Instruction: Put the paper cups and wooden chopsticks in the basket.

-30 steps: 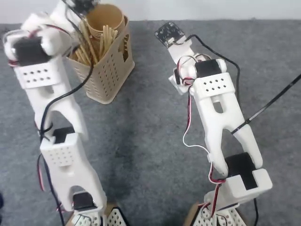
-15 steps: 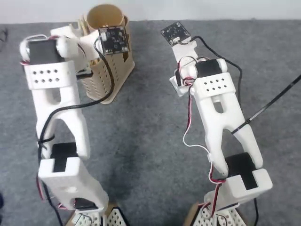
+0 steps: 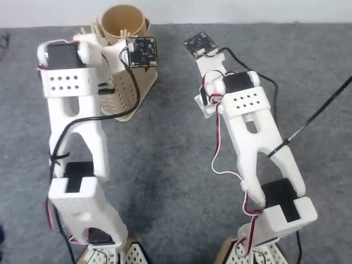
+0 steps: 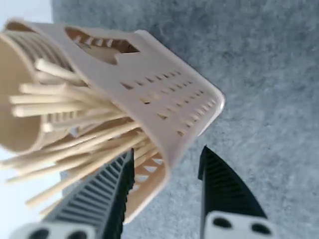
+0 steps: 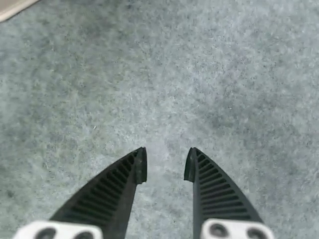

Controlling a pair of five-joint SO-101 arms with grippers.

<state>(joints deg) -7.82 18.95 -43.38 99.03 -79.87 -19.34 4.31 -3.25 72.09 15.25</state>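
Two grippers are mine, and both are standing spread. My left gripper point(image 4: 167, 152) is hanging right at the basket point(image 3: 144, 83) — its black fingers point(image 4: 112, 199) are sitting wide apart, and a corner of the basket's slotted wall is lying in the gap between them. I cannot tell whether either finger is touching the plastic, and I am pinching nothing with that side.

From above, my left arm point(image 3: 71, 110) is stretching toward the back of the table, and its wrist camera board point(image 3: 141, 51) is hovering over the basket's near rim. The basket is standing on the grey carpet point(image 3: 165, 154) near the far edge, in front of that arm.

Inside it, the paper cups point(image 3: 124, 22) are sitting as a nested stack, their brown mouth rising above the rim. The wooden chopsticks point(image 4: 75, 124) are lying in a loose bundle in the same basket, just beside the cups, their pale ends poking out past the rim at slightly different angles.

My right gripper point(image 5: 166, 162) is pointing down at the carpet — its ribbed fingers point(image 5: 114, 194) are resting apart, with grey pile showing between the tips. From above, my right arm point(image 3: 253, 126) is reaching toward the back of the table too, to the side of the basket and apart from it.
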